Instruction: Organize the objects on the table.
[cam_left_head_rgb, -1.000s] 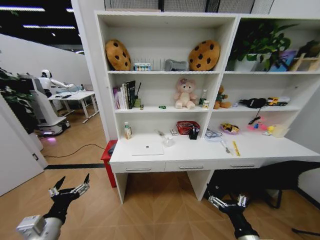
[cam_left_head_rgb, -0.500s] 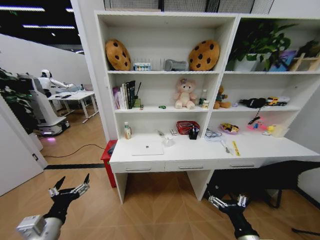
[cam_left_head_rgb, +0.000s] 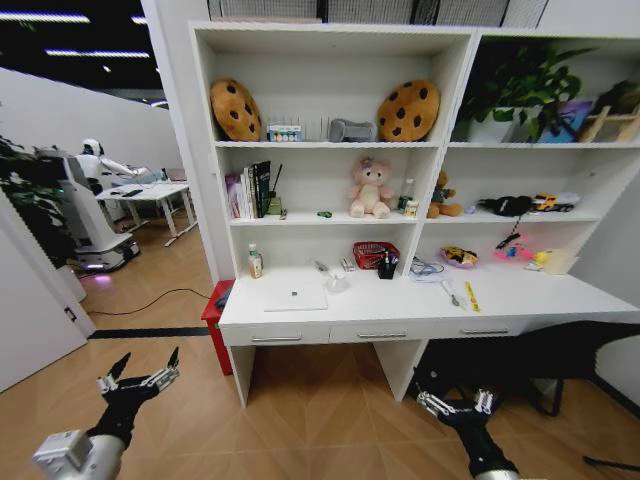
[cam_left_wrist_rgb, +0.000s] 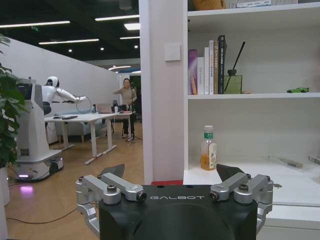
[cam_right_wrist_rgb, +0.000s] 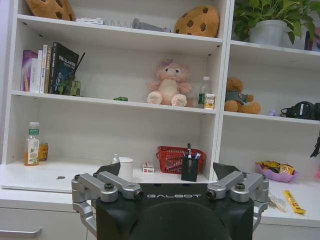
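Both grippers hang low over the wooden floor, well short of the white tabletop (cam_left_head_rgb: 520, 296) — the left gripper (cam_left_head_rgb: 138, 378) at the robot's left with jaws spread wide and empty, the right gripper (cam_left_head_rgb: 457, 405) near the desk's right half, jaws likewise open and holding nothing. The laptop (cam_left_head_rgb: 295, 297) lies flat on the tabletop's left part, well apart from either set of jaws. A black pen holder (cam_right_wrist_rgb: 190, 169) stands just beside a red basket (cam_right_wrist_rgb: 172, 159) at the back of the tabletop — both far beyond the jaws.

A closed silver laptop (cam_left_head_rgb: 295, 297) lies flat on the white table (cam_left_head_rgb: 520, 300).
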